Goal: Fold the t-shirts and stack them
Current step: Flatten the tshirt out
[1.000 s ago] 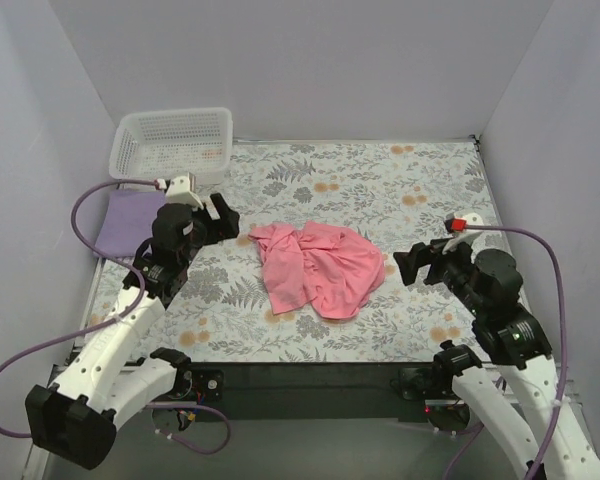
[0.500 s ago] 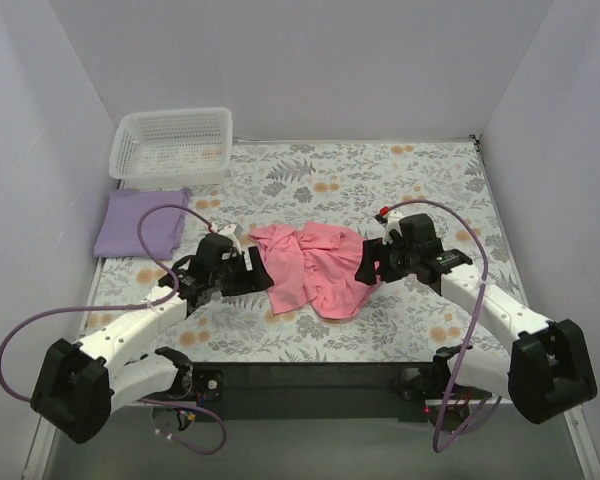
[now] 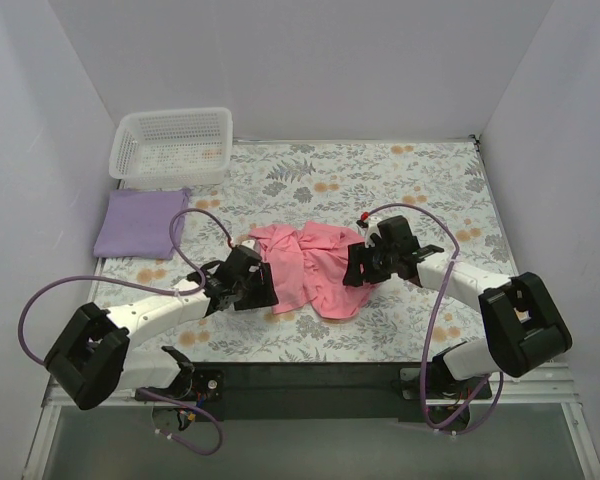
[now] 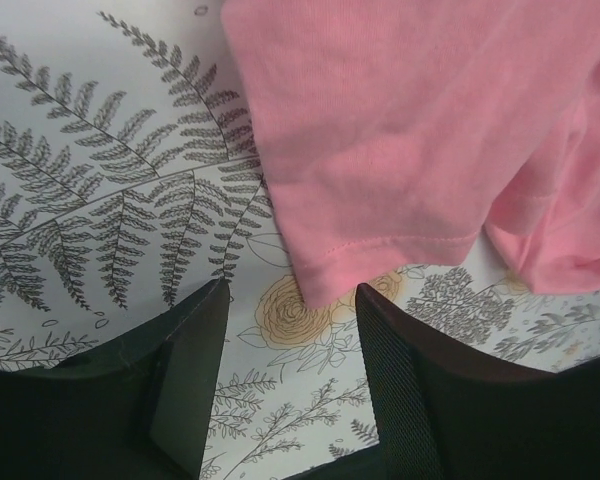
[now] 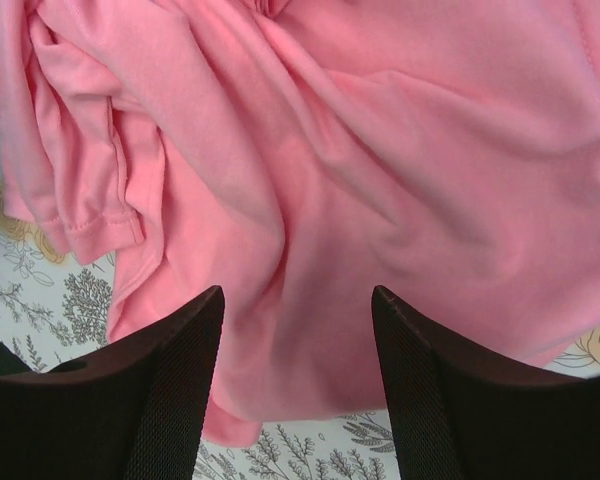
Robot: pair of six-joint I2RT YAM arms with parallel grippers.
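The salmon-pink t-shirt (image 3: 315,265) lies crumpled in the middle of the floral tablecloth. The lavender-purple t-shirt (image 3: 140,222) lies folded at the far left, in front of the basket. My left gripper (image 3: 264,287) is open and low at the pink shirt's near-left edge; in the left wrist view its jaws (image 4: 292,300) straddle a hemmed corner of the shirt (image 4: 410,130) without closing on it. My right gripper (image 3: 352,271) is open over the shirt's right side; in the right wrist view its jaws (image 5: 298,300) frame rumpled pink cloth (image 5: 360,160).
A white plastic lattice basket (image 3: 172,145) stands at the back left corner. The floral tablecloth (image 3: 380,180) covers the table. Grey walls close in on the left, back and right. Purple cables loop off both arms.
Both arms have swung inward and down from their raised outer positions. The left gripper now sits at the pink shirt's left edge and the right one over its right side. The shirts have not moved.
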